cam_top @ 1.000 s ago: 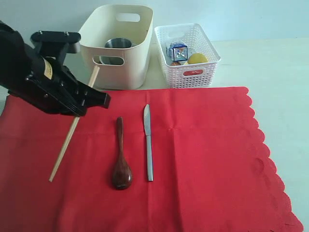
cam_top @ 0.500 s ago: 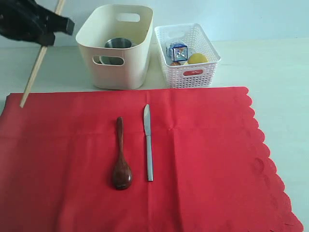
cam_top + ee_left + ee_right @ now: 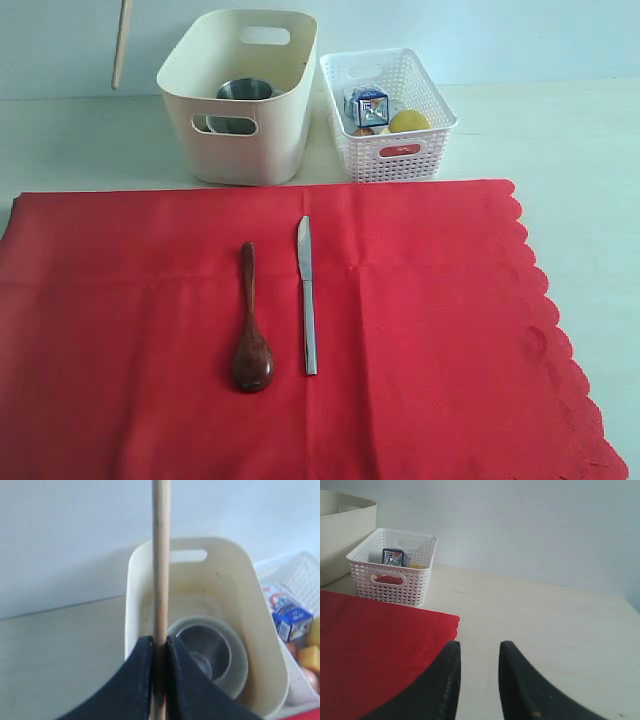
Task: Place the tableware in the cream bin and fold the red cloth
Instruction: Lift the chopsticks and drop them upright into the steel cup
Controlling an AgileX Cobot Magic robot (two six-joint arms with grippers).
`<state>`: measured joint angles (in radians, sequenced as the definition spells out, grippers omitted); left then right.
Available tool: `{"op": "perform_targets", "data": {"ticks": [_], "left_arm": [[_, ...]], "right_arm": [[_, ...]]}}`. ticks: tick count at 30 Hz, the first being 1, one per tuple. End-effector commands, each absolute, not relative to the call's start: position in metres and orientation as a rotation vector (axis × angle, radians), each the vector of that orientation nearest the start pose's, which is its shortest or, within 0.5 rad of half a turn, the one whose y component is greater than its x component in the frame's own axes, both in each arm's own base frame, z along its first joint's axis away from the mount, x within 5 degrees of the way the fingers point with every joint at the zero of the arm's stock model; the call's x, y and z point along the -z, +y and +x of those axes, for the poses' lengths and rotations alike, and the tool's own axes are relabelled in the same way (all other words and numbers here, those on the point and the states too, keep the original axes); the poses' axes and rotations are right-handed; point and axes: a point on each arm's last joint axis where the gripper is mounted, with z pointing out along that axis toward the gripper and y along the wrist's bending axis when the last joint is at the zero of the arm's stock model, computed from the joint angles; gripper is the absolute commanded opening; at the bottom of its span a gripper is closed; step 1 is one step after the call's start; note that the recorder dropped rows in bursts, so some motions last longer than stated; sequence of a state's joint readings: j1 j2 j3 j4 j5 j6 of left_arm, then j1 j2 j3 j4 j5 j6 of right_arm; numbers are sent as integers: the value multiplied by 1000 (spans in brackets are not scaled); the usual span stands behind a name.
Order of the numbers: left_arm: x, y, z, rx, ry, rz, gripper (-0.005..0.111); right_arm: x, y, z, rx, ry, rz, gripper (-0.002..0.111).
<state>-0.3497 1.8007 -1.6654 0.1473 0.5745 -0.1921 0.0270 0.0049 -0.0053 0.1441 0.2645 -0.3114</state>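
Pale wood in black jaws: your left gripper [image 3: 159, 644] is clamped on a chopstick [image 3: 161, 555], its long axis near upright. The cream bin [image 3: 131, 590] lies just ahead and below, with the steel cup [image 3: 205, 647] inside. In the exterior view the stick hangs left of the bin's rim. Your right gripper [image 3: 479, 652], part-open and empty, is farther off, beside the red cloth [image 3: 370, 645]. Print on the carton [image 3: 292, 622] is unreadable.

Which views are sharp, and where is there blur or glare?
Exterior view: sharp, evenly lit, no glare on the knife. Left wrist view: soft, chopstick and left pincer blurred near the lens. Right wrist view: right pincer slightly soft, white basket clear.
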Motion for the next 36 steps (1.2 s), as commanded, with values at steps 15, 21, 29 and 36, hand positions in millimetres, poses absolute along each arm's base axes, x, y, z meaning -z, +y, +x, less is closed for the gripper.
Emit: {"op": "perform_targets", "data": {"ticks": [15, 21, 29, 36], "left_arm": [[-268, -184, 512, 311, 1994, 179, 0], [-240, -186, 518, 301, 2040, 184, 0], [-235, -186, 517, 281, 2079, 197, 0], [-234, -186, 517, 279, 2087, 197, 30]], "right_arm": [[-190, 5, 55, 81, 1730, -199, 27], [-190, 5, 55, 81, 1730, -199, 27], [-190, 5, 55, 81, 1730, -199, 27], [-190, 5, 55, 81, 1730, -199, 27]]}}
